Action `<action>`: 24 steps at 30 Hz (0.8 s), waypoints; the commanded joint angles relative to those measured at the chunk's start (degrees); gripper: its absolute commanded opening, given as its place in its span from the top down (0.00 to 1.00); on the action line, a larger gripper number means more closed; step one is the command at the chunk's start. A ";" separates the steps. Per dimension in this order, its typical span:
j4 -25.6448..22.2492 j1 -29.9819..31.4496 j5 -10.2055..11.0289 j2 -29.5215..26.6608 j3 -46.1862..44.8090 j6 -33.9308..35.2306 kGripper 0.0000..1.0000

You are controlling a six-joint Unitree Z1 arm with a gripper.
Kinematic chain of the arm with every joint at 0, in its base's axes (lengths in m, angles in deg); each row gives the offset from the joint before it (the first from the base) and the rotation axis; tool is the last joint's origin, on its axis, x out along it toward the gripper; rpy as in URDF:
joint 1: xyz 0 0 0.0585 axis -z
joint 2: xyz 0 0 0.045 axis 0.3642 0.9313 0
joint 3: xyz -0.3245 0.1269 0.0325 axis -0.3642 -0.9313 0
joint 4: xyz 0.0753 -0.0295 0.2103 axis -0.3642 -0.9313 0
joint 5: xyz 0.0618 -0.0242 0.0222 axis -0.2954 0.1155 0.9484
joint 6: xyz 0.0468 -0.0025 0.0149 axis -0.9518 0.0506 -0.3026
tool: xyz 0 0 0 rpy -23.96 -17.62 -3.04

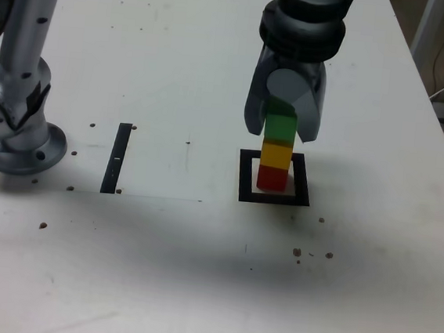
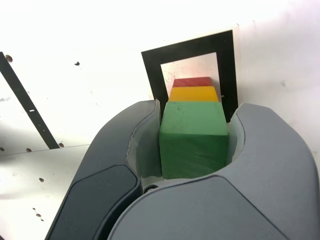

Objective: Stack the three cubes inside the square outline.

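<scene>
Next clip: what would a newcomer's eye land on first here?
The three-block tower: red block at the bottom, yellow block in the middle, green block on top, standing inside the black square outline on the white table. Right over it, the end effector has its jaws around the green block.

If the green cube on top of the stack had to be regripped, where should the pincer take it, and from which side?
Take the green cube by two opposite vertical faces, coming straight down from above. It sits on the yellow cube and red cube inside the square outline, so a sideways approach would likely topple the stack. The pincer already brackets it this way.
</scene>
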 commanded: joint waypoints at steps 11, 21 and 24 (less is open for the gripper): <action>-0.01 -0.32 -0.12 -0.06 -0.38 0.23 0.89; -0.33 -0.32 -0.40 -1.08 -0.26 0.26 0.87; -0.33 -0.32 -0.45 -1.09 -0.27 0.26 0.87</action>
